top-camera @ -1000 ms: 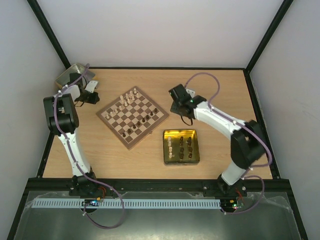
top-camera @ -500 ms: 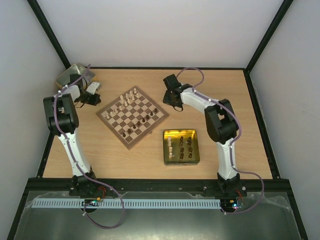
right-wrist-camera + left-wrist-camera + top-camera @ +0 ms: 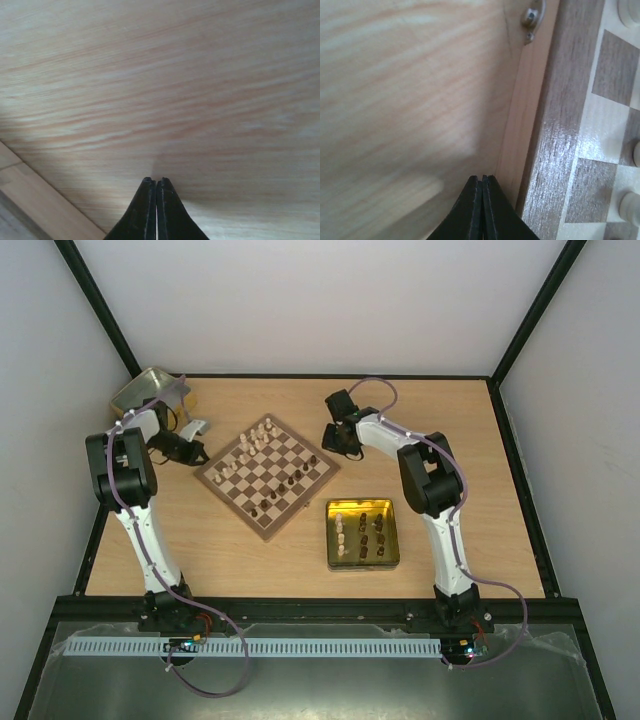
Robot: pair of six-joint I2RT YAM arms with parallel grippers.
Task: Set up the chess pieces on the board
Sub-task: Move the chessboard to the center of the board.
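Board (image 3: 297, 500) sits mid-table, turned corner-on like a diamond. Pieces (image 3: 250, 443) on it: pale ones along its far-left edge, dark ones scattered toward its near-right half.

Left arm: the lower link rises from the base at the near edge to a high elbow left of the board, then the forearm runs on toward the far side and the wrist folds back down and right. Left claw (image 3: 193, 453) is low at the board's left corner. In the wrist view the left claw (image 3: 481, 181) has its black fingers pressed together with nothing between them, tips over bare table (image 3: 410, 100) just beside the board's pale side wall. The board's brown rim (image 3: 552, 130) runs along the right, a small metal clasp (image 3: 530, 19) on its side further up, and pale pieces (image 3: 629, 206) stand on squares past the rim.

Right arm: upright from its base right of the board, elbow bent high, forearm stretched far and left. Right claw (image 3: 335, 440) is down by the board's far-right edge. In the wrist view the right claw (image 3: 154, 184) is closed tight on nothing — only table grain (image 3: 190, 90) under it.

Gold tin (image 3: 392, 562) lies near-right of the board, more pieces (image 3: 342, 530) standing inside, pale in the left column and dark beside them. Silver tin (image 3: 140, 390) is far-left of the board, behind the left arm.
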